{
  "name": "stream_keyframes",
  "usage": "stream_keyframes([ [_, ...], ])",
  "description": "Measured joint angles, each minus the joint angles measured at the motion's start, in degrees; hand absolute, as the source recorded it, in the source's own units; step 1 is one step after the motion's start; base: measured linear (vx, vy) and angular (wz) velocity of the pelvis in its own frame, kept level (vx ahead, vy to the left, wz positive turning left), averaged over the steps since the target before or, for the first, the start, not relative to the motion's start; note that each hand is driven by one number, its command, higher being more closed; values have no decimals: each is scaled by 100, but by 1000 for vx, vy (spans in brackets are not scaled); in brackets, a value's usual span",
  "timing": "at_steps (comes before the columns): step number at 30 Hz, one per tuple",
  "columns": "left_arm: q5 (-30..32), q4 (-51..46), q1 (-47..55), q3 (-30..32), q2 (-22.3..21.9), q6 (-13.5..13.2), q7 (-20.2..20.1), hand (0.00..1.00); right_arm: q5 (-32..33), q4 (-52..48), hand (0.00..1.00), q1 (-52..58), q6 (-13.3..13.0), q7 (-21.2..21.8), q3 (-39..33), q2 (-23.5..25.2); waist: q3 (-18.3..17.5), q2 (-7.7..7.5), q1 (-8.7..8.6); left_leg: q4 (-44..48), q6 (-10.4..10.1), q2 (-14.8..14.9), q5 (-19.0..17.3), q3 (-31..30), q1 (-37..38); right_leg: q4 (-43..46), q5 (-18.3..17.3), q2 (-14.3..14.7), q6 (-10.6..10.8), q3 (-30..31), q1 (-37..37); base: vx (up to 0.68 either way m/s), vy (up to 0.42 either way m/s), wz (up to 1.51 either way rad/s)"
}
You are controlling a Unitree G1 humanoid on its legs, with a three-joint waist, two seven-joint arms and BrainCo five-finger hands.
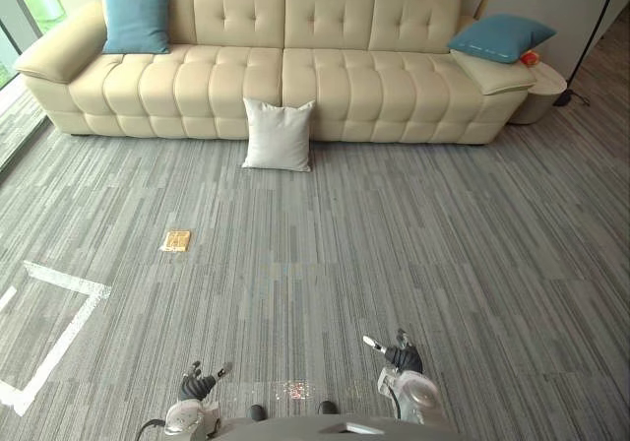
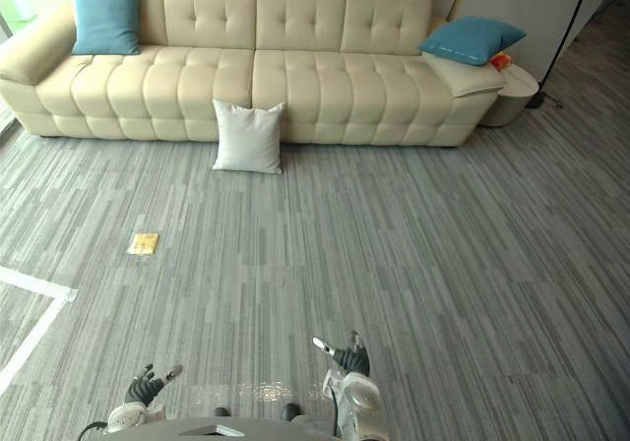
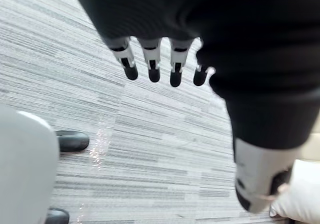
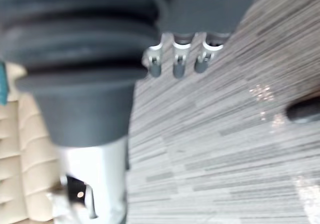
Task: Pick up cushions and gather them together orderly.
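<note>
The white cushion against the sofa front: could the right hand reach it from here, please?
Probably not yet: the white cushion leans on the sofa, far across the carpet from the right hand, which hangs open. Nothing lies between them, so walking closer should do.

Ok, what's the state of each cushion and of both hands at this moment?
white cushion: upright on the floor, leaning against the sofa front
left blue cushion: upright on the seat, against the backrest
right blue cushion: lying on the sofa's right armrest
left hand: open, empty
right hand: open, empty
</note>
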Motion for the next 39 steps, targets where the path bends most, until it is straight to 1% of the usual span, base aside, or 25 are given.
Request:
stream_keyframes([
  [4,115,194,-78,132,-6,1,-27,0,1,784,0,-56,98,-3,-431,-92,0,0,-6,-1,-4,-13,-2,2,-4,1,-29,-16,41,-10,10,0,0,0],
  [5,116,217,-88,149,-7,3,-38,0,2,881,0,-57,112,-3,-456,-106,1,1,-4,-1,-6,-14,-3,1,-5,2,-30,-18,43,-11,15,0,0,0],
  [6,117,278,-109,246,-17,3,-58,0,31,1031,0,-61,131,-8,-700,-114,3,3,-5,-4,-8,-21,-5,1,-8,7,-33,-23,44,-13,18,0,0,0],
  [7,117,334,-135,261,-17,6,-79,0,32,1067,0,-55,140,-7,-785,-117,3,3,-4,-4,-9,-24,-5,-3,-8,12,-34,-26,45,-18,20,-34,-19,2],
  [9,117,407,-167,364,-23,10,-126,0,62,1191,0,-90,202,-5,-832,-122,10,10,0,-5,-8,-37,-4,-30,-8,32,-43,-38,55,-43,43,-16,-15,9],
  [11,115,433,-172,442,-43,10,-137,0,75,1218,0,-101,229,-2,-951,-127,27,23,-7,-5,-20,-63,-15,-134,13,33,-85,-67,79,-162,114,-15,-14,23],
  [13,113,429,-174,540,-72,7,-159,0,75,1247,0,-105,251,10,-1041,-99,35,14,60,-6,-20,-66,-16,-132,9,34,-86,-69,80,-161,113,-5,-6,6],
  [14,113,429,-175,595,-82,6,-167,0,75,1260,0,-108,256,10,-1049,-95,51,34,74,-6,-16,-69,-13,-130,9,35,-86,-71,80,-161,113,0,0,0],
  [19,120,437,-174,690,-132,13,-177,0,76,1437,0,-201,355,19,-1256,-92,63,37,73,-8,1,-81,-4,-127,42,36,-87,-81,79,-162,147,0,0,0],
  [31,335,438,-198,698,-141,17,-370,0,76,1438,0,-196,368,60,-1323,-90,93,53,84,-11,-24,-87,-47,-133,98,35,-123,-82,99,-184,221,-12,-8,0],
  [39,337,488,-243,691,-142,16,-382,0,76,1462,0,-196,365,65,-1441,-91,115,77,112,-11,-17,-94,-71,-157,88,36,-161,-88,105,-225,222,0,0,0],
])
